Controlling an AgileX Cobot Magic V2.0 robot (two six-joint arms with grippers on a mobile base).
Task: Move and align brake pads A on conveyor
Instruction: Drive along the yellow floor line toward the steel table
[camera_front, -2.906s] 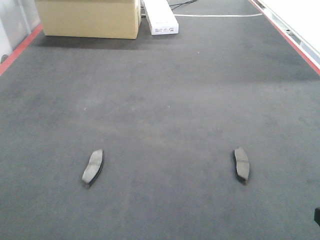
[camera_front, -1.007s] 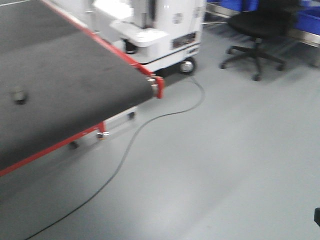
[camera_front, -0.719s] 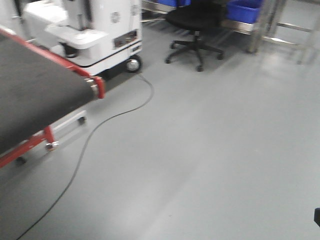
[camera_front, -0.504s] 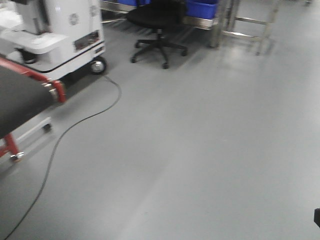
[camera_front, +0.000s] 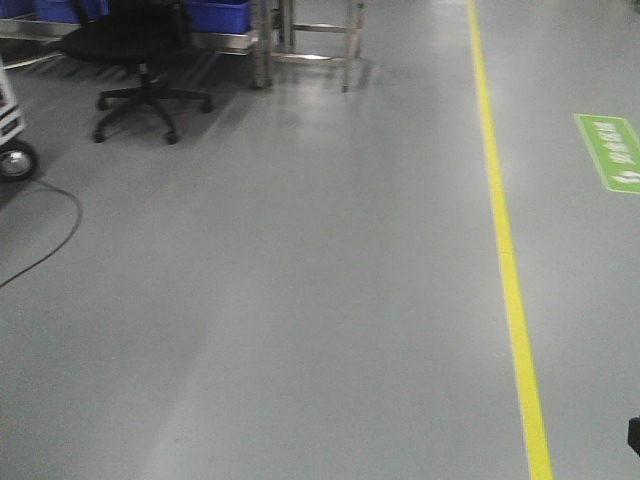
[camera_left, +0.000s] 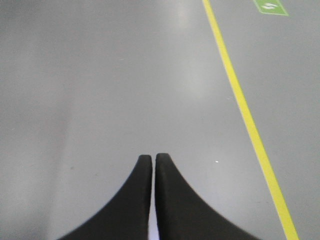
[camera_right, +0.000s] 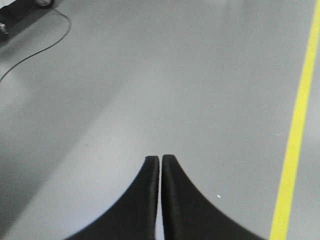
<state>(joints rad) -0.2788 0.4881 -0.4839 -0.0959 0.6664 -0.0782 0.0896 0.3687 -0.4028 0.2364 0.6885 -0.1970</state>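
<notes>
The brake pads A and the conveyor are out of view in all three views; mostly grey workshop floor shows. My left gripper (camera_left: 153, 157) is shut, its two black fingers pressed together with nothing between them, hanging over bare floor. My right gripper (camera_right: 160, 159) is likewise shut and holds nothing, also above the floor. Only a sliver of my right gripper appears in the front view.
A yellow floor line (camera_front: 507, 260) runs away on the right, also in the left wrist view (camera_left: 246, 112) and the right wrist view (camera_right: 296, 125). A green floor sign (camera_front: 612, 152) lies beyond it. A black office chair (camera_front: 135, 55), steel rack legs (camera_front: 305, 40), a machine wheel (camera_front: 15, 162) and a black cable (camera_front: 45, 245) stand at the far left.
The front view has swung right: the conveyor with its two brake pads, then the white machine, slid out on the left. The yellow line and green sign have come into view.
</notes>
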